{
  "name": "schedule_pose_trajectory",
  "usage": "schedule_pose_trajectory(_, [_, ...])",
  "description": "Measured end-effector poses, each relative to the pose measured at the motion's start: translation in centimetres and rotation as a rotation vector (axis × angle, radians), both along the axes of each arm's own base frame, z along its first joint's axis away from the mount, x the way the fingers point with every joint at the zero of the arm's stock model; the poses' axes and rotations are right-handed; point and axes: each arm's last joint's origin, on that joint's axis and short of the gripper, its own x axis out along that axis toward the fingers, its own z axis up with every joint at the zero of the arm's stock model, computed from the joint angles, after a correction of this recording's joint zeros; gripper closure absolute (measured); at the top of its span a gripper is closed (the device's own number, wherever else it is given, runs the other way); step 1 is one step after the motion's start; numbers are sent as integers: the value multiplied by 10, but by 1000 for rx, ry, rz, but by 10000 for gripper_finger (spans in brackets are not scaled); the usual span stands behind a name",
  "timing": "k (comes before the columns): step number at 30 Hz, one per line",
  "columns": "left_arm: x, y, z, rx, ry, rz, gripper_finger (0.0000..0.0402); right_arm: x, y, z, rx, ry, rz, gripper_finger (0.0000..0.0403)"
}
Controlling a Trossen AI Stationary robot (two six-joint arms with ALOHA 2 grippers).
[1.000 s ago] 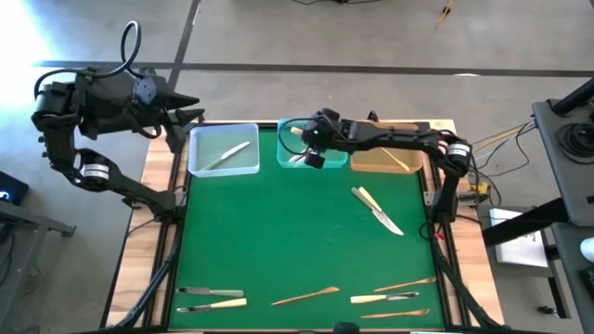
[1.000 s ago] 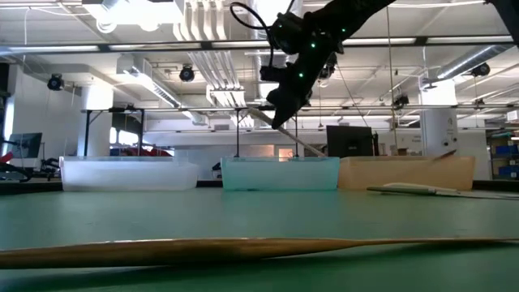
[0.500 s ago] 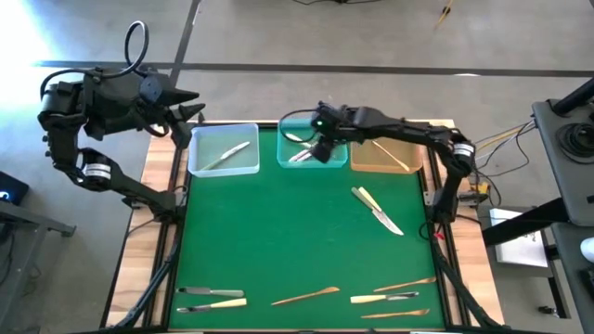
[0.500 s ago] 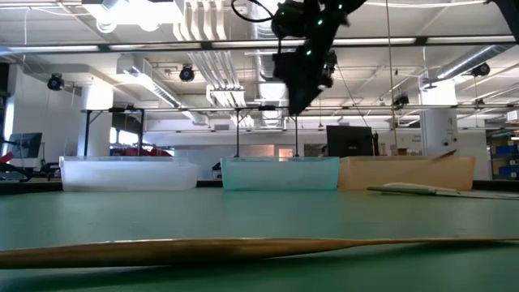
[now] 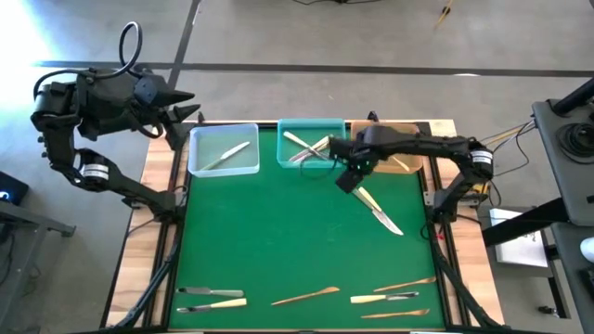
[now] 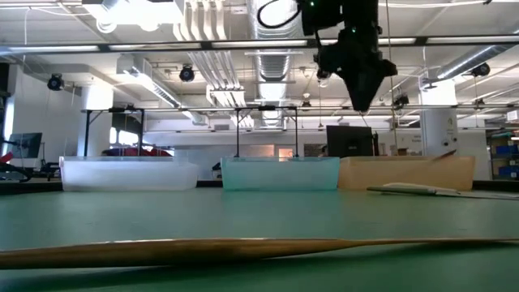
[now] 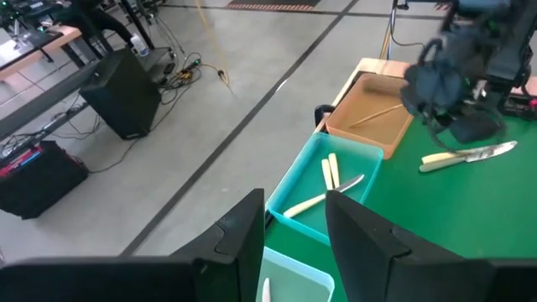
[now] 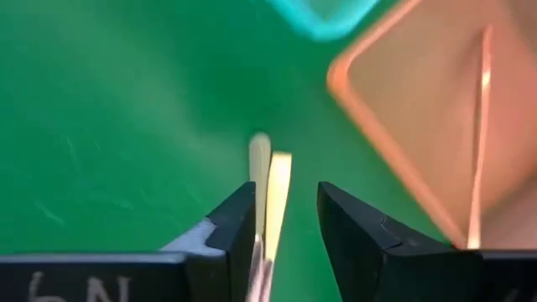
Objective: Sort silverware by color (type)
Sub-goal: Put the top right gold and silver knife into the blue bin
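Mat (image 5: 278,232): we count eight pieces of silverware not yet sorted, six along the near edge (image 5: 316,296) and two (image 5: 376,210) near the right gripper.
Trays: white tray (image 5: 224,150) has one piece, teal tray (image 5: 311,146) about three, tan tray (image 5: 397,160) one.
Right gripper (image 5: 348,178): fingers apart, empty, above the mid-mat pair.
Left gripper (image 5: 190,116): fingers apart, empty, waits beside the white tray.
Progress: we judge less than half is done.

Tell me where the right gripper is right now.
In the high view, the right gripper hangs open over the green mat just in front of the teal tray and tan tray, above the cream-handled knife.
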Motion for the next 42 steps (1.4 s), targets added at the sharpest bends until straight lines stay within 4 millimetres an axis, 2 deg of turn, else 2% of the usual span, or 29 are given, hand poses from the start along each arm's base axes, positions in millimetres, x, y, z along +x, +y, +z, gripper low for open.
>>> schedule_pose_trajectory(3, [-1, 0, -1, -2, 10, 0, 290, -3, 10, -21, 23, 71, -12, 287])
schedule_pose_trajectory(9, [-3, 0, -1, -20, 0, 11, 290, -21, 16, -62, 67, 184, -14, 281])
schedule_pose_trajectory(13, [-3, 0, -1, -28, -7, 17, 290, -32, 19, -81, 138, 145, -23, 280])
schedule_pose_trajectory(16, [-2, 0, -1, -36, -13, 22, 290, -35, 21, -84, 156, 47, -54, 280])
schedule_pose_trajectory(21, [2, 0, -2, -39, -5, 24, 290, -41, 21, -78, 138, -47, -82, 280])
schedule_pose_trajectory(24, [7, 1, -3, -39, 1, 23, 290, -46, 22, -81, 135, -32, -94, 280])
schedule_pose_trajectory(33, [23, 3, -7, -41, 36, 22, 290, -47, 21, -112, 131, -18, -132, 280])
schedule_pose_trajectory(42, [31, 4, -9, -43, 54, 23, 290, -50, 7, -124, 63, 7, -178, 280])
